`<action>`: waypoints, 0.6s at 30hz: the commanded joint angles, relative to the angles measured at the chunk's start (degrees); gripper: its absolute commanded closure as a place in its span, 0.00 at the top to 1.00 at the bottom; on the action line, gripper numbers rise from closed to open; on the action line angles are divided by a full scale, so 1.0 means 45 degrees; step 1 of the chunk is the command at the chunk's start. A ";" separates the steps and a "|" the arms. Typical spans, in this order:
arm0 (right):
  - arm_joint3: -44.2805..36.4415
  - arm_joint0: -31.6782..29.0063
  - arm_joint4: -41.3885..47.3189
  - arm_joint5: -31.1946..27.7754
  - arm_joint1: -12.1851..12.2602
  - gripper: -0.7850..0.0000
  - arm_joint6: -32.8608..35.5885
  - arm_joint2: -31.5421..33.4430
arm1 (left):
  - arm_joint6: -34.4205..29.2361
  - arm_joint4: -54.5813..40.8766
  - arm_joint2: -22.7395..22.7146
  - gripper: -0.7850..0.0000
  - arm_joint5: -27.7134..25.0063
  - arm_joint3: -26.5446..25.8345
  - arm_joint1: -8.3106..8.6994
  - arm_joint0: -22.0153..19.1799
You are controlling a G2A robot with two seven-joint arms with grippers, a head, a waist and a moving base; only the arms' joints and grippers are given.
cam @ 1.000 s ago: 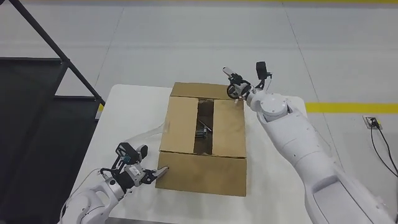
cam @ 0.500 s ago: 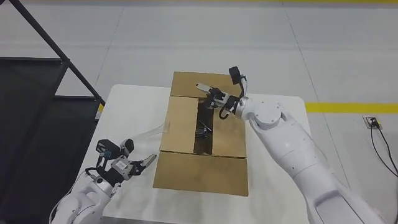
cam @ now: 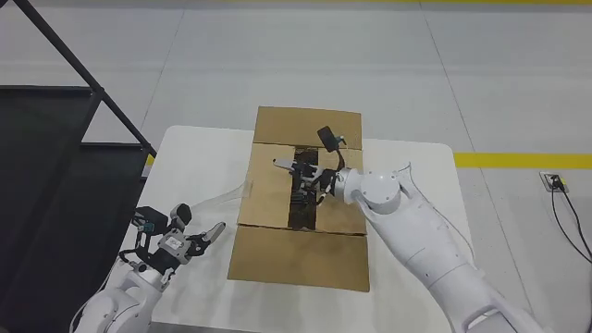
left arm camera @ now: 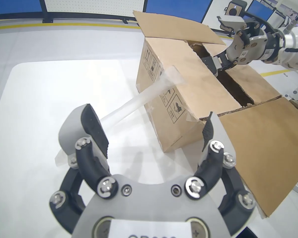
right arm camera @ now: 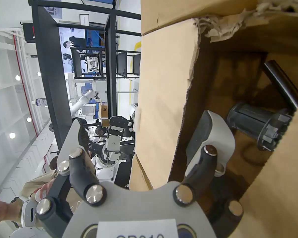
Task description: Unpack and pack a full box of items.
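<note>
A clear tape strip (left arm camera: 139,97) runs from the cardboard box (cam: 277,185) on the white table (cam: 199,162) to the left gripper (left arm camera: 149,115), jaws apart. The right gripper (right arm camera: 142,122), jaws apart, straddles one top flap's (right arm camera: 164,87) edge; black cylindrical parts (right arm camera: 255,122) lie inside.

Top view. The box (cam: 277,215) can be entered through a narrow slot (cam: 300,211) between its two lowered flaps, running 12 to 6 o'clock. The right gripper (cam: 294,171), fingers spread, straddles the 9 o'clock flap (cam: 268,185) at the slot's 12 o'clock end. Black parts (right arm camera: 258,125) lie below. A tape strip (cam: 225,197) crosses the bare table (cam: 199,162) at 9 o'clock.
</note>
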 commanded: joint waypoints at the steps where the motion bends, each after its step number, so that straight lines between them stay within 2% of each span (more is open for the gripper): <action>1: 0.0209 0.0060 0.0465 -0.0038 -0.0104 1.00 0.0141 0.0036 | 0.0003 0.0019 0.0027 1.00 -0.0036 -0.0041 -0.0002 0.0056; 10: 0.0718 0.0505 0.2321 -0.0875 -0.0408 1.00 0.0682 0.0601 | 0.0006 0.0338 0.0174 1.00 -0.0372 -0.0689 0.0003 0.0297; 18: 0.0152 0.0744 0.3210 -0.0687 -0.0844 1.00 -0.0209 0.0526 | -0.0522 0.1209 0.0845 1.00 -0.0498 -0.1110 -0.0016 -0.0138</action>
